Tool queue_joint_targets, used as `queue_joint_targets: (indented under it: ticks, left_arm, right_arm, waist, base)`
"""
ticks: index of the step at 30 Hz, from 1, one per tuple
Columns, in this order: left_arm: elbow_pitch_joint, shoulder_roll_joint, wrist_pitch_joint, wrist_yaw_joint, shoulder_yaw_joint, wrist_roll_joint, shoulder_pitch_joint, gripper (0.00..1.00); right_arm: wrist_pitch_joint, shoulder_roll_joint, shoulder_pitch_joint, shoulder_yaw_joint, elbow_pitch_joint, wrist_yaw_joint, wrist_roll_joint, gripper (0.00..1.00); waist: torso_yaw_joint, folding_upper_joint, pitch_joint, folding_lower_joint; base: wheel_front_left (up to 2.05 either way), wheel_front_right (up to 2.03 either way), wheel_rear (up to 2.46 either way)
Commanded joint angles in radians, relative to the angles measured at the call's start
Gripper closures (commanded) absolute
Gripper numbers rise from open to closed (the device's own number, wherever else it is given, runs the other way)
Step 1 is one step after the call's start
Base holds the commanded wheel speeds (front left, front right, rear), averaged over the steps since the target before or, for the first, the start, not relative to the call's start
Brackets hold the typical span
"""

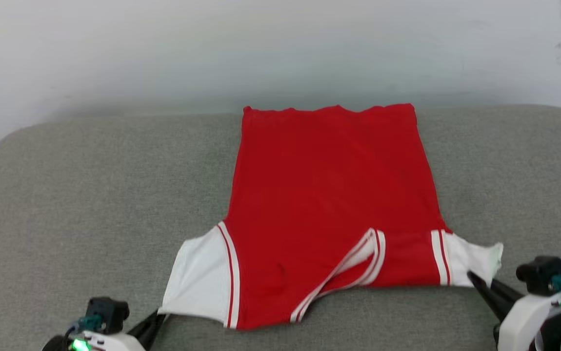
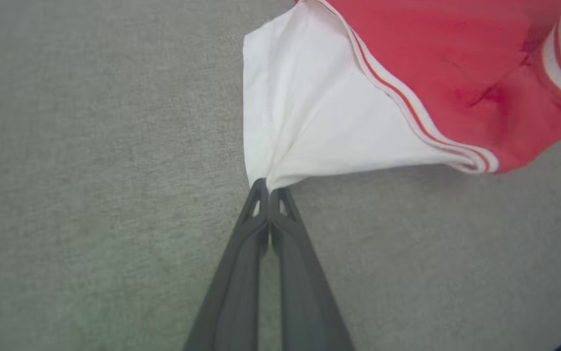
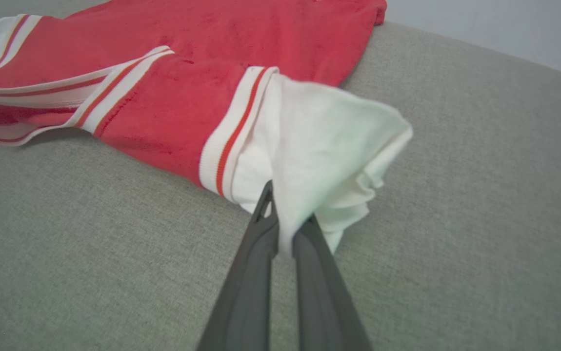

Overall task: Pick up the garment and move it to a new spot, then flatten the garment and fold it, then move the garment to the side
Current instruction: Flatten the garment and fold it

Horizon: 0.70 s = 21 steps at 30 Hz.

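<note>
Head view first: a red jersey-style shirt with white short sleeves (image 1: 329,204) lies spread over the middle of the frame on a grey woven-fabric cushion (image 1: 90,195). Its plain red side is up. The hem sits toward the top of the frame, close to the pale wall (image 1: 261,48), and the shoulders point toward the bottom. A red-and-white striped neck trim (image 1: 353,263) is flipped over and shows as a slanted V just below centre.

Down at the lower left, the left gripper (image 1: 156,319) reaches up to the corner of the near white sleeve (image 1: 197,278). Over to the left wrist view: the two dark fingers are pressed together with that sleeve corner pinched right at their tips. The cloth fans out from the pinch toward the top of the frame, and a shadow lies under the shirt's edge at the right.

Lower right of the head view, the right gripper (image 1: 475,279) meets the far white sleeve (image 1: 478,256). Right wrist view now: this sleeve is bunched and crumpled. A fold of white cloth runs down between the two fingers, which clamp it near their tips, and the rest droops over the right-hand finger.
</note>
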State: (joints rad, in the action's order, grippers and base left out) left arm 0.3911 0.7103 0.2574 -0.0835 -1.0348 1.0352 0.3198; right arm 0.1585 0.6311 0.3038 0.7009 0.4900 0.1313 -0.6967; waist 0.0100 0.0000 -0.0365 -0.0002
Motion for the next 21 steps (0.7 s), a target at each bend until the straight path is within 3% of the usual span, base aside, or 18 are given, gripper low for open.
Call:
queue_joint_targets:
  ticks: [1,7,21]
  left_arm:
    - [0.005,0.000,0.003,-0.004,0.003,0.002,-0.017,1.00]
    - [0.020,-0.011,0.007,-0.006,0.012,0.033,-0.117,1.00]
    - [0.021,-0.035,0.007,0.000,0.060,-0.010,-0.207,1.00]
  right_arm:
    - [0.006,0.006,-0.021,-0.007,-0.001,-0.001,-0.004,1.00]
    - [0.001,0.014,-0.164,-0.068,-0.039,-0.001,0.011,1.00]
    - [-0.077,-0.006,-0.402,-0.257,-0.180,-0.001,0.093,1.00]
  waist:
    - [0.002,0.0000,0.009,0.0002]
    - [0.001,0.0000,0.041,0.0002]
    - [0.012,0.0000,0.049,0.0002]
  base:
    - [0.00,0.00,0.00]
    - [0.00,0.00,0.00]
    - [0.00,0.00,0.00]
